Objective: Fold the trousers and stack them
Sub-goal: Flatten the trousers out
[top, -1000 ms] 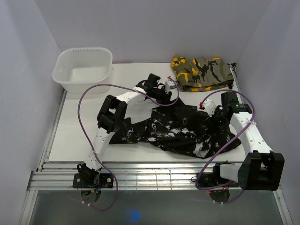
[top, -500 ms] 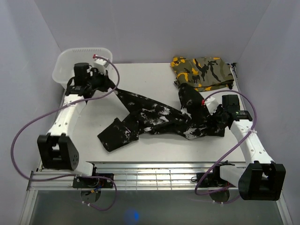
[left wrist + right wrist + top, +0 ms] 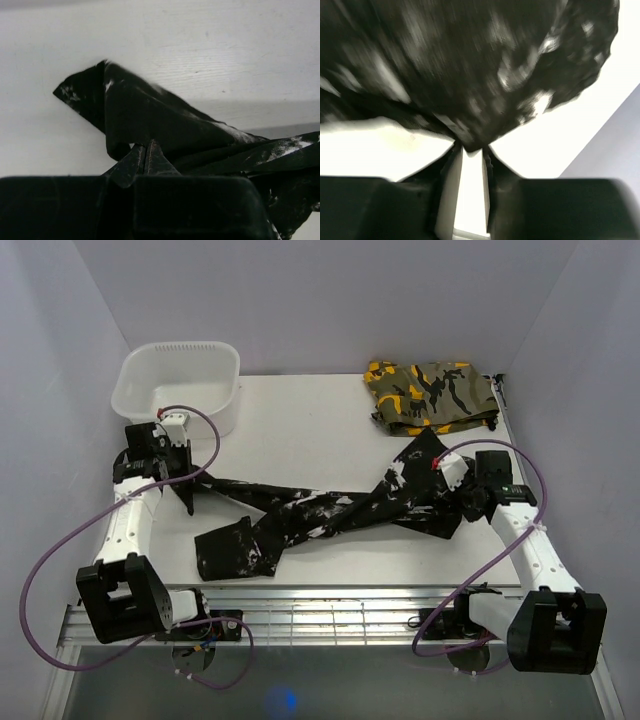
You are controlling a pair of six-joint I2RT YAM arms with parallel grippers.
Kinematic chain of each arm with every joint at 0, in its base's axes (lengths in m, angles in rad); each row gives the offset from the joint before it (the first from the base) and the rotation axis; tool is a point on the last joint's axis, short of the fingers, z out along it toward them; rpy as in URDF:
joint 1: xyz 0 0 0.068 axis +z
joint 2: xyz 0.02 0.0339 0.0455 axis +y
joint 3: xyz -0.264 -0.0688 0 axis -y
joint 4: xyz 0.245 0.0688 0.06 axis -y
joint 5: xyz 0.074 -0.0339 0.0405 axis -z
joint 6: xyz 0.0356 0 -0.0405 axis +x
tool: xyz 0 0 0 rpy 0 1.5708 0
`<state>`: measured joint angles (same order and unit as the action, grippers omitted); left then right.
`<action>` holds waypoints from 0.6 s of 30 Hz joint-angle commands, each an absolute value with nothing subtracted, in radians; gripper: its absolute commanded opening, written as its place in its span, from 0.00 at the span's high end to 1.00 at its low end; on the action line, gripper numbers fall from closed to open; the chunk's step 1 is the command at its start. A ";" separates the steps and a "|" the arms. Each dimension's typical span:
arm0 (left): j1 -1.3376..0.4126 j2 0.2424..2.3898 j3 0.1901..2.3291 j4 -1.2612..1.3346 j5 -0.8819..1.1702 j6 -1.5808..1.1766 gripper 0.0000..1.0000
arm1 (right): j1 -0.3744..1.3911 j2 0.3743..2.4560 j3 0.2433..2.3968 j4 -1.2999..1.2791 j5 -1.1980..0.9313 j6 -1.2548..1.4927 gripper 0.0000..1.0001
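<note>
The trousers (image 3: 330, 515), black with white splotches, lie stretched in a twisted band across the white table (image 3: 300, 430), with one leg end folded flat at the front left. My left gripper (image 3: 190, 490) is at the band's left end and is shut on the fabric; in the left wrist view (image 3: 145, 150) the jaws pinch a dark fold (image 3: 150, 115). My right gripper (image 3: 460, 495) is at the right end and is opening on a bunch of the cloth (image 3: 470, 75), its tips (image 3: 470, 146) letting it go above the table.
A white plastic tub (image 3: 180, 385) stands at the back left, just behind my left arm. A folded olive camouflage garment (image 3: 430, 395) with orange and black patches lies at the back right. The table's front edge meets a metal rail (image 3: 320, 605).
My left arm swung from the table's middle to the far left, then came forward, drawing the trousers out from a heap into a long band. My right gripper held the cloth on the right and is now opening to let it go.
</note>
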<state>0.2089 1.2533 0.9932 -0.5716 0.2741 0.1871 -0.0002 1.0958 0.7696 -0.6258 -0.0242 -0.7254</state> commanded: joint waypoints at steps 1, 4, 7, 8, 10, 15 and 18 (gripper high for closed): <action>0.250 1.313 1.015 -0.560 0.158 0.239 1.00 | -0.037 1.017 0.704 -0.689 0.066 -0.860 0.69; 0.271 1.405 1.092 -0.647 0.256 0.259 0.79 | -0.052 0.988 0.748 -0.733 0.014 -0.942 0.12; 0.282 1.398 1.159 -0.692 0.423 0.316 0.43 | -0.063 1.017 0.907 -0.799 -0.110 -0.950 0.04; 0.282 1.394 1.184 -0.709 0.489 0.336 0.35 | -0.063 1.040 0.955 -0.814 -0.132 -0.946 0.10; 0.282 1.416 1.276 -0.819 0.558 0.453 0.26 | -0.064 1.126 1.055 -0.853 -0.199 -0.940 0.10; 0.282 1.506 1.425 -1.190 0.716 0.739 0.20 | -0.064 1.406 1.362 -0.929 -0.345 -0.934 0.09; 0.282 1.513 1.393 -1.314 0.747 0.882 0.20 | -0.063 1.614 1.547 -0.974 -0.388 -0.871 0.06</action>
